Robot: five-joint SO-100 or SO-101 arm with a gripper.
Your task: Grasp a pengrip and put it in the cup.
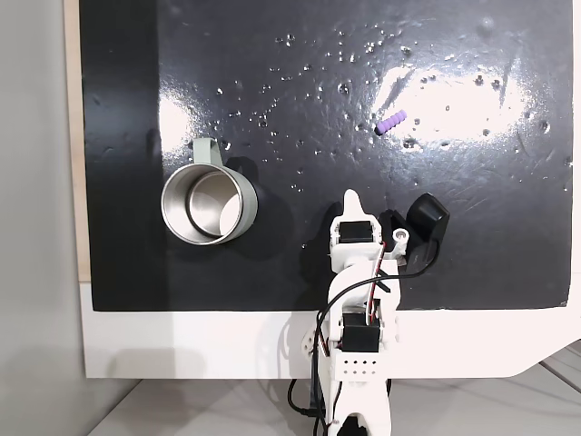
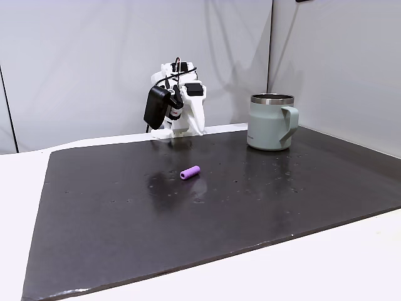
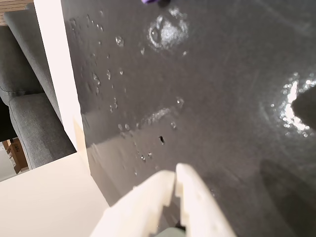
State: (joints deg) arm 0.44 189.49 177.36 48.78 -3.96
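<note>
Looking down in a fixed view, I am folded at the bench's (image 1: 227, 345) near edge, the cup (image 1: 209, 205) to my left and the pengrip (image 1: 392, 122) lying well ahead on open black mat (image 1: 272, 73). Facing me in a fixed view, the pengrip (image 2: 190, 172) is lying alone mid-mat, the cup (image 2: 270, 121) well apart. Riding the wrist view, my jaws (image 3: 175, 174) are pressing together, gripping nothing, bare mat stretching ahead.

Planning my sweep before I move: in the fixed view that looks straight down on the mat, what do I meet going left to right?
Left to right in that fixed view: the cup, then the end effector with its fingers together, then the pengrip, which lies farther up the black mat.
</note>
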